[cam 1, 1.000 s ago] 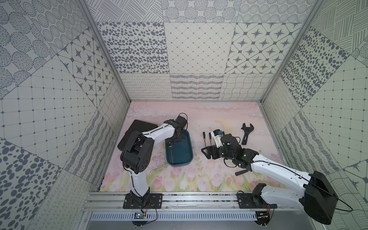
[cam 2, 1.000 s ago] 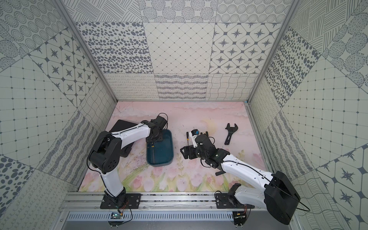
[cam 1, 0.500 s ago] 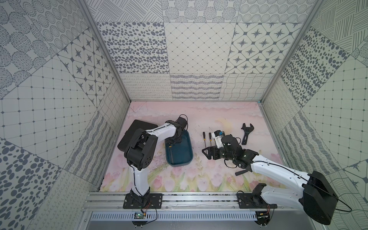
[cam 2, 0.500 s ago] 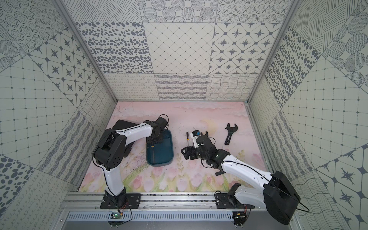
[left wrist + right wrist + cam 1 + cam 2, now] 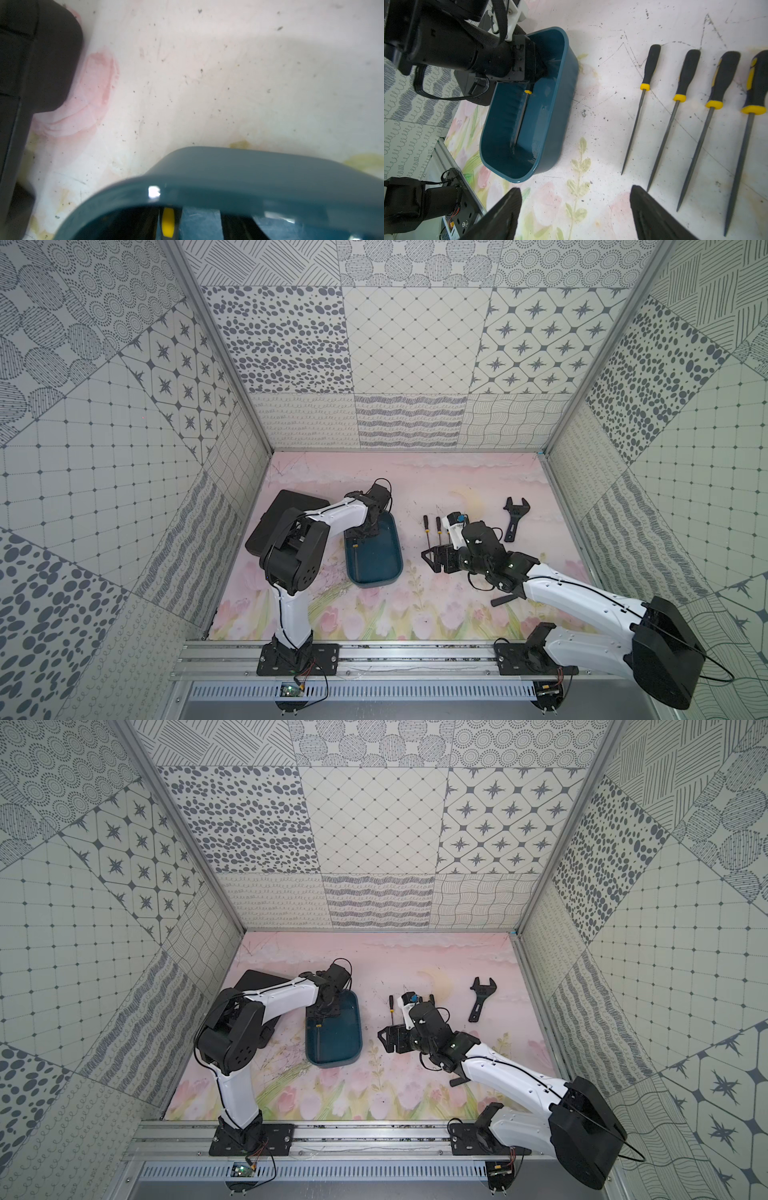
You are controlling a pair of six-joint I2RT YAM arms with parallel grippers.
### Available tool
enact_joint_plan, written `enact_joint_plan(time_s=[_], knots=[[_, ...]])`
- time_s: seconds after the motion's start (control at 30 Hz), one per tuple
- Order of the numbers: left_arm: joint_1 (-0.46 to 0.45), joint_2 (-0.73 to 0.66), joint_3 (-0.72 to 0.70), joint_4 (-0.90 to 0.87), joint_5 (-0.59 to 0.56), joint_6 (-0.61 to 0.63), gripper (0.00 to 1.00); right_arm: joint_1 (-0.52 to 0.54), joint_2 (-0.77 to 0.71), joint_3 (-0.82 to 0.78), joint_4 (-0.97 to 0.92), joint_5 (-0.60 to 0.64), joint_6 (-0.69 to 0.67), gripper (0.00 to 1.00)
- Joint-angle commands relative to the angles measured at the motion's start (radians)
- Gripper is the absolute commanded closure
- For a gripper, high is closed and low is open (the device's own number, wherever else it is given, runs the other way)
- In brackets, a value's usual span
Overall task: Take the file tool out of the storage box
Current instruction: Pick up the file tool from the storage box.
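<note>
The teal storage box [image 5: 376, 583] [image 5: 332, 1063] lies left of the mat's middle. One file tool [image 5: 521, 118] rests lengthwise on its floor, its yellow collar [image 5: 355, 545] [image 5: 168, 225] toward the far end. My left gripper [image 5: 365, 531] [image 5: 326, 1011] [image 5: 187, 228] reaches down into that far end, over the file's black handle. Its jaws straddle the handle: one finger is close against it, and bare teal floor shows between it and the opposite finger. My right gripper [image 5: 430, 562] [image 5: 575, 207] hangs open and empty over the mat, right of the box.
Several black-handled files [image 5: 675, 124] [image 5: 426, 524] lie side by side on the mat between the box and the right arm. A black wrench [image 5: 513, 522] lies further right. A flat black case [image 5: 282, 522] sits left of the box under the left arm.
The left arm's elbow has swung toward the box while its gripper stays at the box's far end, and its jaws have come closer together. The right arm has not moved.
</note>
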Motion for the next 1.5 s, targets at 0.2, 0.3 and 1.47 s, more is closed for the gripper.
enact_joint_plan(time_s=[0.2,0.3,1.47], knots=[[0.027,-0.020,-0.037,0.034,0.214,-0.004,0.71,-0.006,-0.012,-0.014,0.042,0.002,0.008,0.14],[0.027,-0.039,-0.043,0.038,0.247,0.000,0.78,-0.006,-0.004,-0.008,0.042,-0.001,0.006,0.14],[0.027,-0.481,-0.204,0.230,0.569,-0.202,0.97,0.068,0.208,0.082,0.370,-0.251,0.155,0.37]])
